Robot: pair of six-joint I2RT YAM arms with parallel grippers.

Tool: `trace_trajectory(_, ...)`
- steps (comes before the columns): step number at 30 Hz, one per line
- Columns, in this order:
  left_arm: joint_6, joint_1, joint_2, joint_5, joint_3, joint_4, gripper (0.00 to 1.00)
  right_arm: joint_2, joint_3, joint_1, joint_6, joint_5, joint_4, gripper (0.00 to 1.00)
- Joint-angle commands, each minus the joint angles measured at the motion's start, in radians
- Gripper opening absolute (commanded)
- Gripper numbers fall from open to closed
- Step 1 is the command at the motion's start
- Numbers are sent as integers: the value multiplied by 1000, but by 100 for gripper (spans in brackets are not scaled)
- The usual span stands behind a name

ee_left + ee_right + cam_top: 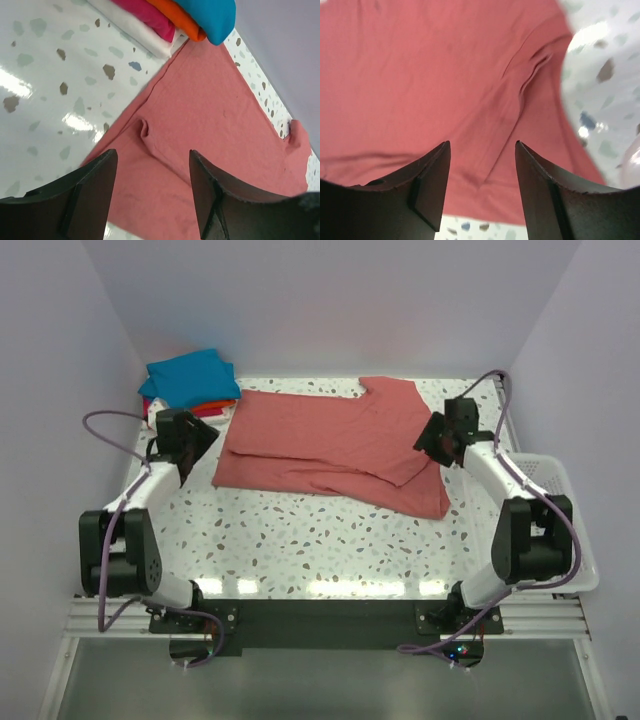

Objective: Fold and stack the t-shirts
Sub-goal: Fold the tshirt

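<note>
A salmon-pink t-shirt (330, 440) lies spread and partly folded across the far middle of the speckled table. It also shows in the left wrist view (210, 120) and the right wrist view (430, 75). My left gripper (203, 437) is open and empty, hovering over the shirt's left edge (153, 155). My right gripper (428, 433) is open and empty above the shirt's right part (482, 150). A stack of folded tees stands at the far left, teal-blue (190, 375) on top, then orange (177, 15), magenta-pink (147, 15) and a white one (135, 32).
A white mesh basket (560, 510) sits on the table's right edge beside the right arm. Lilac walls close in the table on the left, back and right. Purple cables loop off both arms.
</note>
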Motion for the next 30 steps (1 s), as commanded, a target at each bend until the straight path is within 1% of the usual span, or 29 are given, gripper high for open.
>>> trace_trajectory(1, -50, -53, -145, -143, -111, -59, 64, -82, -100, 106, -2, 54, 28, 57)
trace_trajectory(2, -55, -61, -158, -159, -129, -62, 64, -79, -117, 122, 12, 64, 34, 56)
trace_trajectory(4, -67, -116, -178, -179, -158, -74, 64, -76, -160, 148, 27, 65, 57, 53)
trace_trajectory(7, -75, -158, -175, -208, -182, -75, 64, -88, -217, 177, 54, 82, 98, 51)
trace_trajectory(19, -76, -167, -120, -185, -219, -21, 64, 13, -230, 215, 118, 50, 172, 49)
trace_trajectory(23, -78, -167, -103, -191, -224, -21, 64, 45, -225, 226, 130, 47, 186, 47)
trace_trajectory(26, -78, -167, -100, -199, -227, -21, 63, 50, -226, 229, 136, 47, 190, 35)
trace_trajectory(27, -78, -167, -98, -200, -227, -21, 62, 50, -225, 228, 136, 50, 192, 28)
trace_trajectory(30, -76, -167, -89, -208, -224, -21, 60, 37, -208, 228, 133, 62, 177, 15)
